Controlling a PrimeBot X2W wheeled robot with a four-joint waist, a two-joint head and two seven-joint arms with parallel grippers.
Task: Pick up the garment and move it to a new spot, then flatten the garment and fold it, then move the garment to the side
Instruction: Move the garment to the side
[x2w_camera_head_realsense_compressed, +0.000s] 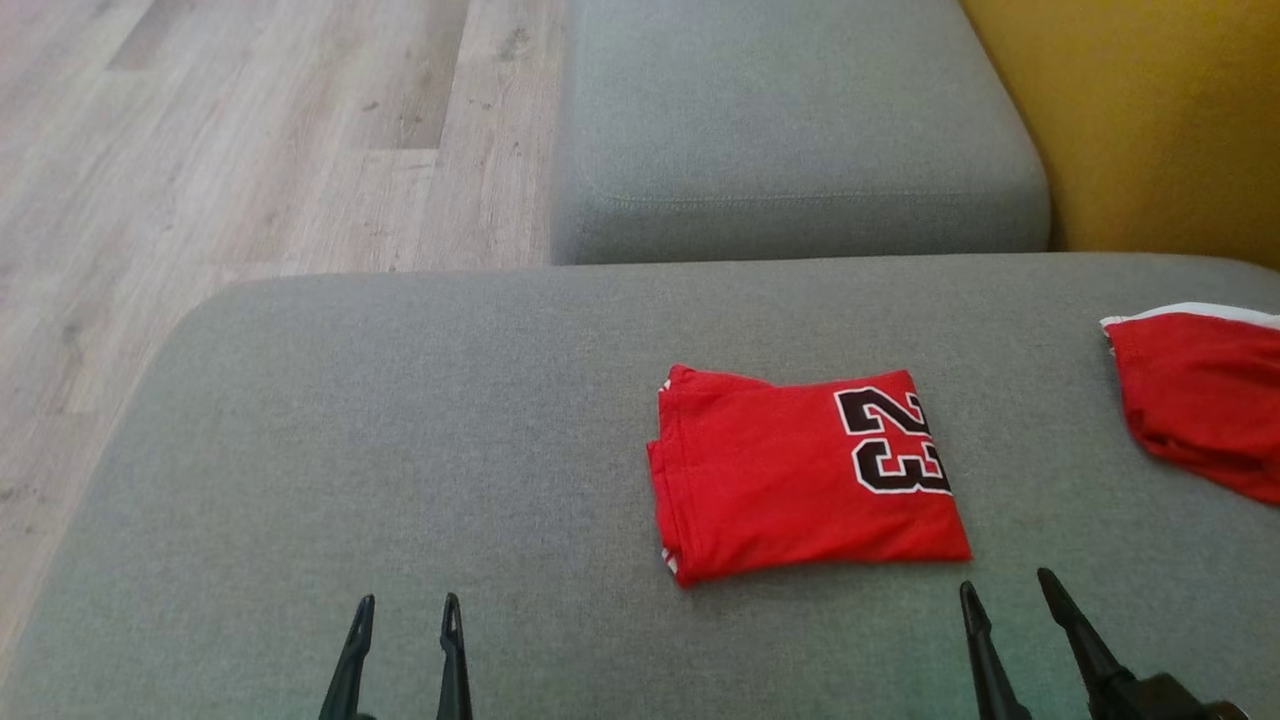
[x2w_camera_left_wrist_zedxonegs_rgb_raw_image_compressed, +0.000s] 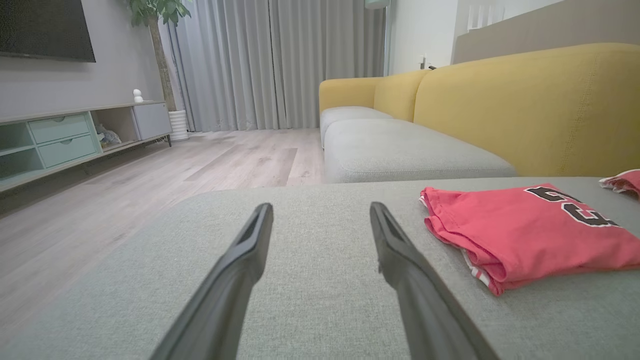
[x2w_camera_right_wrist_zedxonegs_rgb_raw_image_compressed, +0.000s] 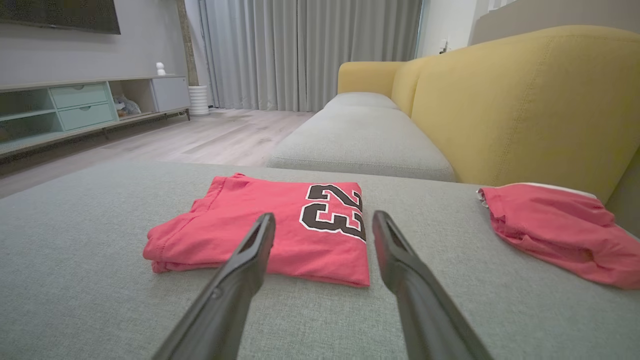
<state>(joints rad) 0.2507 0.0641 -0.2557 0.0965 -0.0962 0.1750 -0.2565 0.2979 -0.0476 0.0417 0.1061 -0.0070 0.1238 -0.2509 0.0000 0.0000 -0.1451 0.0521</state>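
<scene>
The garment (x2w_camera_head_realsense_compressed: 790, 480) is a red jersey with a black "23", folded into a neat square on the grey sofa cushion (x2w_camera_head_realsense_compressed: 400, 450). It lies right of centre in the head view, at the right in the left wrist view (x2w_camera_left_wrist_zedxonegs_rgb_raw_image_compressed: 525, 235), and just past the fingers in the right wrist view (x2w_camera_right_wrist_zedxonegs_rgb_raw_image_compressed: 280, 230). My left gripper (x2w_camera_head_realsense_compressed: 408, 603) stands open near the cushion's front edge, well left of the garment, with nothing between its fingers. My right gripper (x2w_camera_head_realsense_compressed: 1005, 585) is open too, just in front of the garment's near right corner, not touching it.
A second red cloth piece with white trim (x2w_camera_head_realsense_compressed: 1200, 395) lies at the cushion's right edge. Another grey seat cushion (x2w_camera_head_realsense_compressed: 790, 140) and the yellow sofa back (x2w_camera_head_realsense_compressed: 1150, 120) lie beyond. Wood floor (x2w_camera_head_realsense_compressed: 250, 130) lies to the left, with a TV cabinet (x2w_camera_left_wrist_zedxonegs_rgb_raw_image_compressed: 65, 140) across the room.
</scene>
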